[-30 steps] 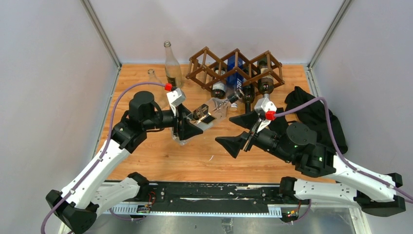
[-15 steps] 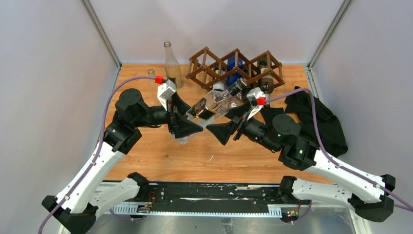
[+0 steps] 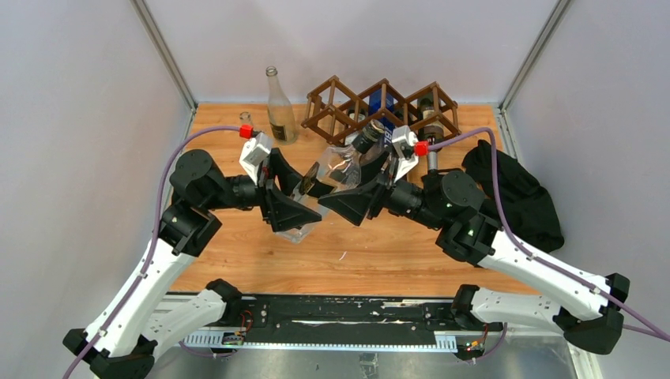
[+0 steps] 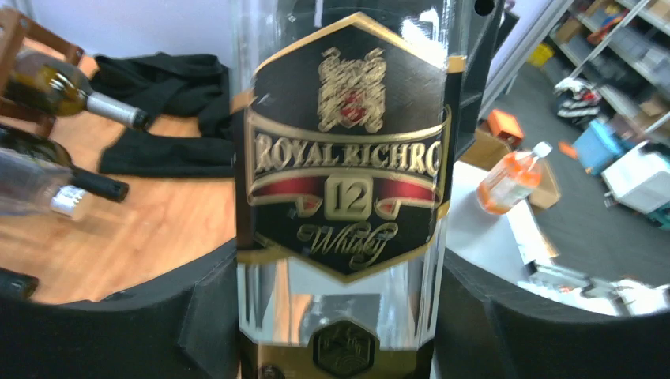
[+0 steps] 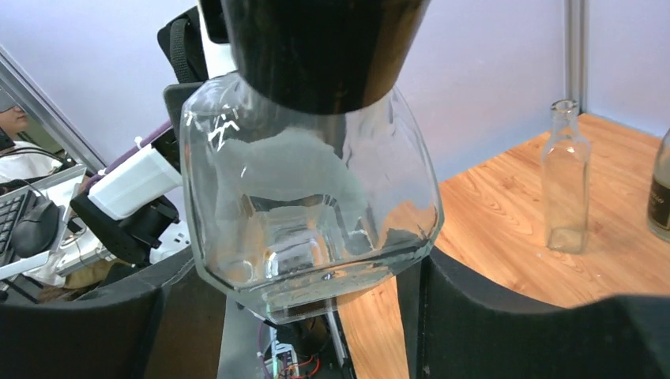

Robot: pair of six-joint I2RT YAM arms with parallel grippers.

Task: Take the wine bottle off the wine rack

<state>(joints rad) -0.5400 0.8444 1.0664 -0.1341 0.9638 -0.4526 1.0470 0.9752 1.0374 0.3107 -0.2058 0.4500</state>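
The wine bottle point(image 3: 336, 170) is clear glass with a black and gold whisky label point(image 4: 348, 181). It hangs tilted above the table in front of the dark wooden wine rack point(image 3: 383, 106), clear of its cells. My left gripper point(image 3: 304, 193) is shut on the bottle's lower body, and its black fingers point(image 4: 118, 332) press both sides. My right gripper point(image 3: 355, 189) is shut on the glass shoulder point(image 5: 308, 205), just below the dark neck point(image 5: 324, 47). The bottle's base pokes out just below the left fingers.
Other bottles point(image 3: 430, 130) lie in the rack's cells, necks pointing forward. A tall clear bottle point(image 3: 278, 110) and a small clear one point(image 5: 567, 178) stand at the back left. A black cloth point(image 3: 513, 193) is heaped at the right edge.
My right gripper swung left to the bottle and closed on its shoulder. My left gripper carried the bottle a little up and to the left, tilting it more upright.
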